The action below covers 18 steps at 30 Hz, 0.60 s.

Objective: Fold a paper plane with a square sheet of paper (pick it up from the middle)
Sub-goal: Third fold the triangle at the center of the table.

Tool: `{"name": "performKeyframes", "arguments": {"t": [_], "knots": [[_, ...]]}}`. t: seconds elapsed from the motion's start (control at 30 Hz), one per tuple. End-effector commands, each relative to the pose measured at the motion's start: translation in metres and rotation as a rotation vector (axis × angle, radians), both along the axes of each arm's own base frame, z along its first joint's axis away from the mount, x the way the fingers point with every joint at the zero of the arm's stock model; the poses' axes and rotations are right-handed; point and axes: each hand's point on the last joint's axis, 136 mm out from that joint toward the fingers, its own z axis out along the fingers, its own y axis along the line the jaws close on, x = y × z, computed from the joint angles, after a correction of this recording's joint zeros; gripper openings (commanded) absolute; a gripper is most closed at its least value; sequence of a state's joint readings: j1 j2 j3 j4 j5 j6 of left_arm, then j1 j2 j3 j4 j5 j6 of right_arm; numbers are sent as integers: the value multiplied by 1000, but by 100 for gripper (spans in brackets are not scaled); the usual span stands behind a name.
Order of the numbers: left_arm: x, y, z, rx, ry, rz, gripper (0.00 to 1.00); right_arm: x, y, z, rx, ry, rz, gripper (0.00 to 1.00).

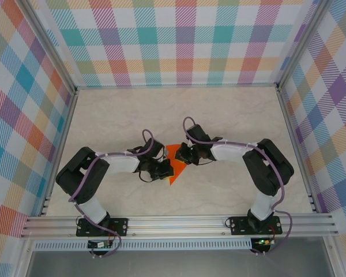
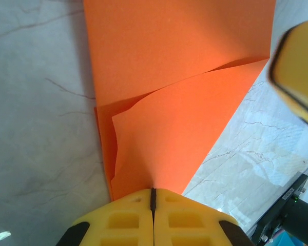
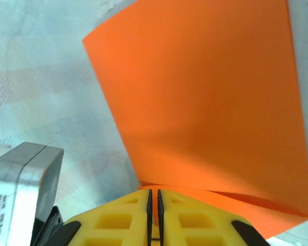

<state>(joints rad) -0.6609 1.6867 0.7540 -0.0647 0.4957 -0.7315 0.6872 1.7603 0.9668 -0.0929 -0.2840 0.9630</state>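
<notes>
The paper plane (image 1: 174, 172) is an orange sheet, partly folded, lying on the marble table between the two grippers. In the left wrist view the paper plane (image 2: 185, 77) shows a raised flap that runs into my left gripper (image 2: 153, 192), whose yellow jaws are shut on its lower edge. My left gripper (image 1: 163, 168) sits at the paper's left side. My right gripper (image 1: 184, 154) sits at its upper right. In the right wrist view the paper plane (image 3: 205, 92) curves upward, and my right gripper (image 3: 154, 193) is closing, its tips at the folded edge. Both right fingers are visible.
The pale marble table (image 1: 236, 115) is ringed by aluminium rails (image 1: 179, 222) and plaid walls. A grey block of the left arm's wrist (image 3: 20, 195) sits close beside the right gripper. Bare table lies behind and to both sides of the paper.
</notes>
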Motion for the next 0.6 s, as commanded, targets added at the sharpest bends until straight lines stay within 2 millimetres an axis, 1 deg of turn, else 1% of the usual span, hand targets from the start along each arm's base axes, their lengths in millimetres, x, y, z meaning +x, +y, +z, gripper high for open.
{"name": "performKeyframes", "arguments": {"t": [0.0, 0.1, 0.23, 0.37, 0.4, 0.57], "knots": [[-18, 34, -40, 178, 43, 22, 4, -8, -5, 9, 12, -22, 25, 11], [-17, 35, -37, 185, 32, 20, 4, -19, -2, 0, 42, -5, 38, 8], [-16, 35, -37, 193, 34, 9, 4, -33, 7, -10, 66, 15, 71, 6], [-16, 34, -37, 190, 35, 14, 4, -39, 9, -22, 56, 33, 86, 6], [-16, 35, -37, 191, 34, 13, 4, -40, 8, -26, 48, 35, 86, 6], [-19, 40, -40, 213, 37, 10, 3, -40, -11, -55, -38, 62, 40, 7]]}}
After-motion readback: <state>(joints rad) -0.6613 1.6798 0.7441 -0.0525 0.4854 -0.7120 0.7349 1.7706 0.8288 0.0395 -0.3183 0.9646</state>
